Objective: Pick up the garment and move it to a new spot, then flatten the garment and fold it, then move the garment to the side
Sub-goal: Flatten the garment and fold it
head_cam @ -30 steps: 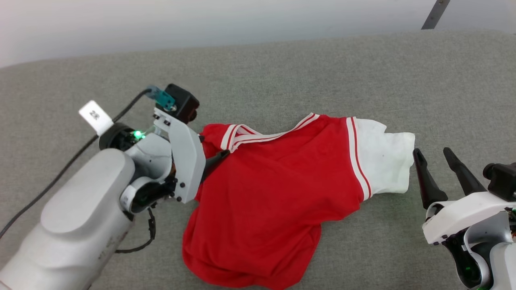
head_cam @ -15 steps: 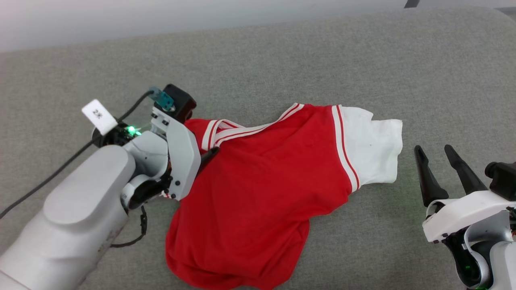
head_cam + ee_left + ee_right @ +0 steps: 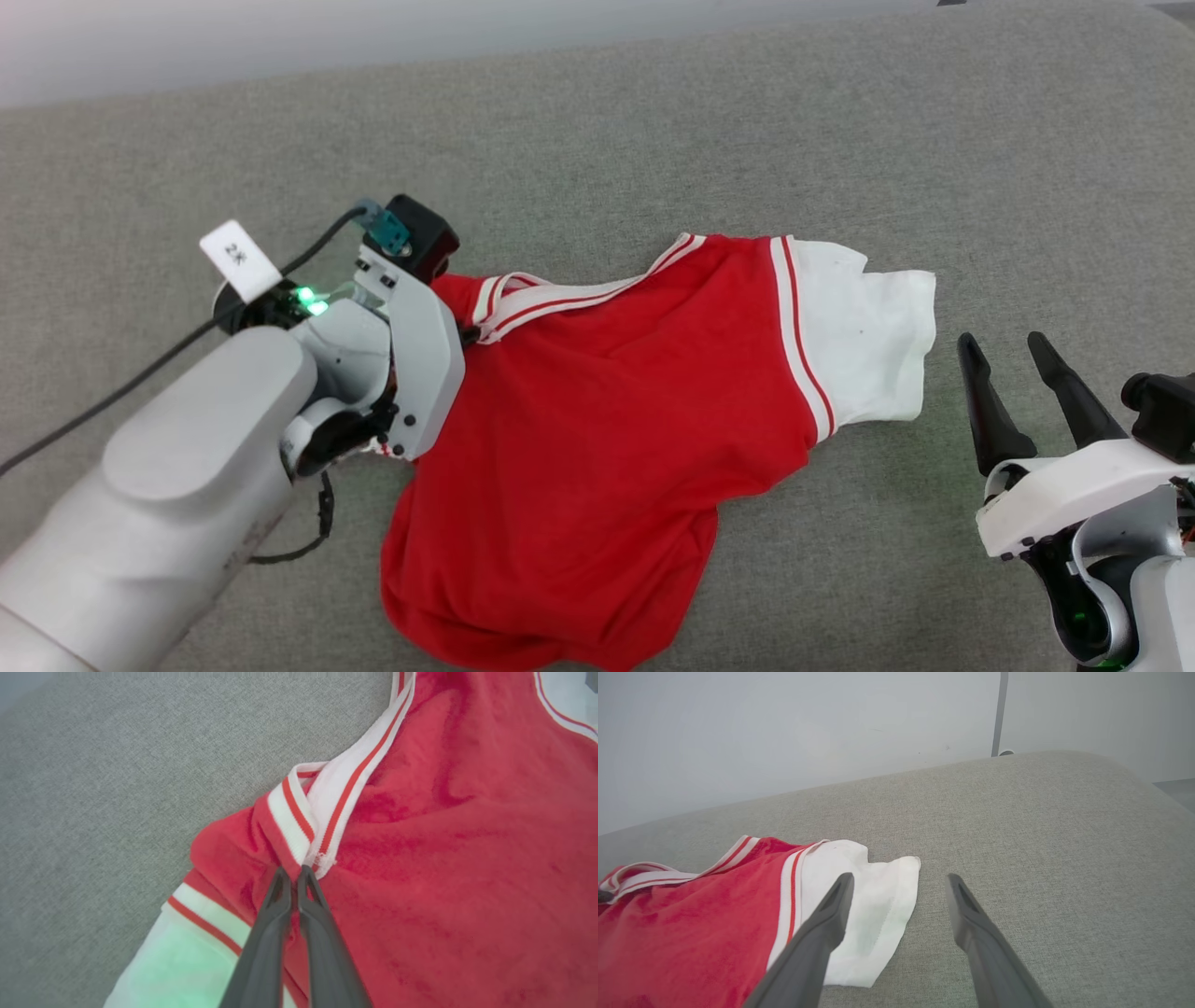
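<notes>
The garment (image 3: pixel 607 439), a red jersey with white sleeves and striped trim, lies crumpled on the grey cushion, its lettering hidden. My left gripper (image 3: pixel 293 873) is shut on the garment (image 3: pixel 444 858) where the striped collar band (image 3: pixel 327 812) meets the red cloth. In the head view that gripper (image 3: pixel 470 338) sits at the jersey's left shoulder, its fingers mostly hidden behind the white wrist. My right gripper (image 3: pixel 1001 347) hangs open just right of the white sleeve (image 3: pixel 868 345), not touching it. From the right wrist, its gripper (image 3: pixel 896 882) stands above the sleeve's edge (image 3: pixel 882 905).
The grey fabric cushion (image 3: pixel 653 140) stretches wide around the jersey, with bare room behind and to the right. A pale wall (image 3: pixel 784 728) rises past its far edge. A black cable (image 3: pixel 140 383) trails from my left wrist.
My left gripper has shut on the collar area; its dark fingertip pokes out less than before. The camera shifted, and the jersey's left shoulder looks pulled slightly. The right gripper stays put.
</notes>
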